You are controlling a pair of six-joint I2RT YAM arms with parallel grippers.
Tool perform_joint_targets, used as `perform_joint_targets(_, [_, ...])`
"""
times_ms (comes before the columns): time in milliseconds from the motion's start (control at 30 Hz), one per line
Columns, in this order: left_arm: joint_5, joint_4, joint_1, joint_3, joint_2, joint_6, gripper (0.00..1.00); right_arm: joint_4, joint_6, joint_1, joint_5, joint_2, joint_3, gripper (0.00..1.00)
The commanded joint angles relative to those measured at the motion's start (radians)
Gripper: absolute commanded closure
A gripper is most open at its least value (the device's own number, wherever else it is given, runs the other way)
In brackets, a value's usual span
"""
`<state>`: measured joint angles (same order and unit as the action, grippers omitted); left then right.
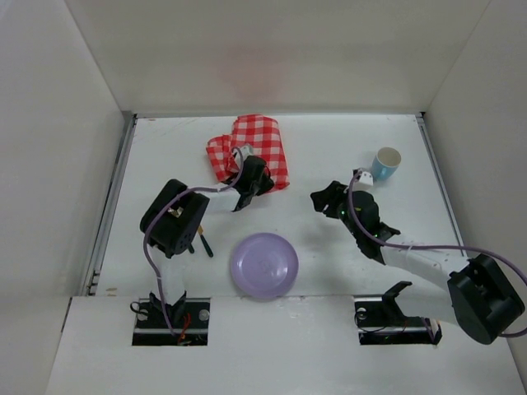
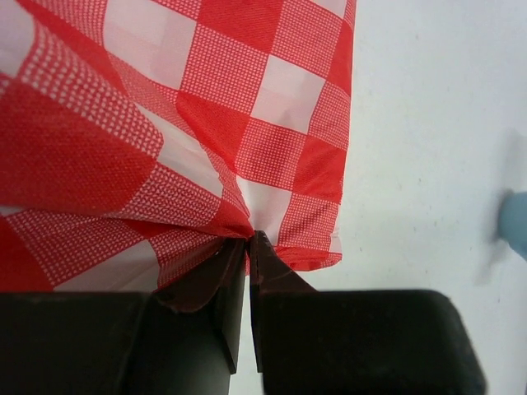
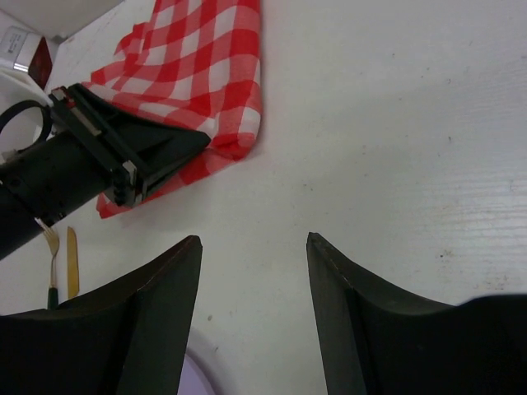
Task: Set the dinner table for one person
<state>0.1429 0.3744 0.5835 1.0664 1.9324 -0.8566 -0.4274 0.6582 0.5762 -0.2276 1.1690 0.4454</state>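
The dinner table [image 1: 329, 156] is a white matte top. A red-and-white checked cloth [image 1: 251, 148] lies folded and bunched at the back middle; it also shows in the left wrist view [image 2: 165, 123] and the right wrist view [image 3: 202, 66]. My left gripper [image 1: 247, 183] is shut on the cloth's near edge [image 2: 247, 234]. A lilac plate [image 1: 263, 265] sits near the front middle. A blue cup [image 1: 385, 163] stands at the back right. My right gripper [image 1: 325, 200] is open and empty above bare table [image 3: 254, 240], between plate and cup.
A fork [image 3: 52, 255] and a green-handled knife lie left of the plate, partly under the left arm [image 1: 174, 218]. A small white part of my right gripper shows by the cup. Metal rails [image 1: 111, 206] edge the table, with white walls around.
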Motion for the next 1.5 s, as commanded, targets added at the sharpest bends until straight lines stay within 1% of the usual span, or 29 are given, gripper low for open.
perform_joint_targets(0, [0.003, 0.031, 0.037, -0.049, -0.056, -0.03, 0.94, -0.042, -0.015, -0.029, -0.013, -0.023, 0.007, 0.4])
perform_joint_targets(67, [0.036, 0.031, 0.063, -0.077, -0.087, -0.062, 0.9, -0.031, -0.017, -0.032, -0.013, -0.028, 0.007, 0.4])
perform_joint_targets(167, [0.063, 0.014, 0.092, -0.091, -0.142, -0.11, 0.78, -0.025, -0.029, -0.034, -0.019, -0.029, 0.01, 0.4])
perform_joint_targets(233, [0.072, 0.008, 0.107, -0.097, -0.2, -0.105, 0.69, -0.021, -0.037, -0.037, -0.013, -0.025, 0.015, 0.44])
perform_joint_targets(267, [0.079, 0.012, 0.112, -0.106, -0.226, -0.105, 0.67, -0.014, -0.042, -0.034, -0.012, -0.025, 0.019, 0.48])
perform_joint_targets(300, [0.089, 0.018, 0.117, -0.117, -0.262, -0.104, 0.65, -0.011, -0.046, -0.032, -0.016, -0.023, 0.022, 0.54])
perform_joint_targets(367, [0.096, 0.021, 0.118, -0.135, -0.328, -0.088, 0.63, -0.007, -0.039, -0.032, -0.012, -0.016, 0.027, 0.73])
perform_joint_targets(400, [0.098, 0.024, 0.115, -0.147, -0.37, -0.072, 0.63, -0.005, -0.035, -0.032, -0.007, -0.009, 0.033, 0.8])
perform_joint_targets(433, [0.099, 0.027, 0.109, -0.166, -0.415, -0.055, 0.62, -0.001, -0.034, -0.032, -0.004, 0.0, 0.042, 0.85])
perform_joint_targets(467, [0.106, 0.031, 0.106, -0.184, -0.45, -0.044, 0.62, 0.006, -0.038, -0.028, 0.0, 0.007, 0.053, 0.88])
perform_joint_targets(533, [0.135, 0.041, 0.094, -0.247, -0.551, -0.024, 0.6, 0.016, -0.046, -0.002, 0.011, 0.023, 0.079, 0.88])
perform_joint_targets(600, [0.15, 0.038, 0.077, -0.308, -0.639, -0.009, 0.59, 0.019, -0.064, 0.035, 0.014, 0.049, 0.111, 0.83])
perform_joint_targets(633, [0.153, 0.038, 0.062, -0.345, -0.688, -0.006, 0.58, 0.024, -0.081, 0.052, 0.016, 0.069, 0.134, 0.77])
perform_joint_targets(767, [0.153, 0.032, -0.015, -0.509, -0.843, -0.03, 0.57, 0.131, -0.159, 0.136, 0.022, 0.197, 0.284, 0.39])
perform_joint_targets(833, [0.135, 0.014, -0.062, -0.566, -0.887, -0.041, 0.57, 0.183, -0.215, 0.181, 0.008, 0.276, 0.376, 0.29])
perform_joint_targets(967, [0.078, 0.001, -0.187, -0.663, -0.935, -0.073, 0.56, 0.265, -0.337, 0.231, -0.001, 0.432, 0.573, 0.2])
perform_joint_targets(1100, [-0.002, 0.021, -0.308, -0.707, -0.948, -0.09, 0.56, 0.41, -0.443, 0.241, -0.035, 0.581, 0.8, 0.14])
perform_joint_targets(1200, [-0.041, 0.043, -0.362, -0.741, -0.952, -0.108, 0.55, 0.507, -0.558, 0.241, -0.062, 0.708, 0.965, 0.09])
perform_joint_targets(1300, [-0.08, 0.058, -0.409, -0.755, -0.941, -0.111, 0.55, 0.599, -0.636, 0.256, -0.101, 0.829, 1.12, 0.06])
perform_joint_targets(1467, [-0.137, 0.1, -0.46, -0.773, -0.909, -0.136, 0.55, 0.68, -0.723, 0.303, -0.119, 0.958, 1.282, 0.02])
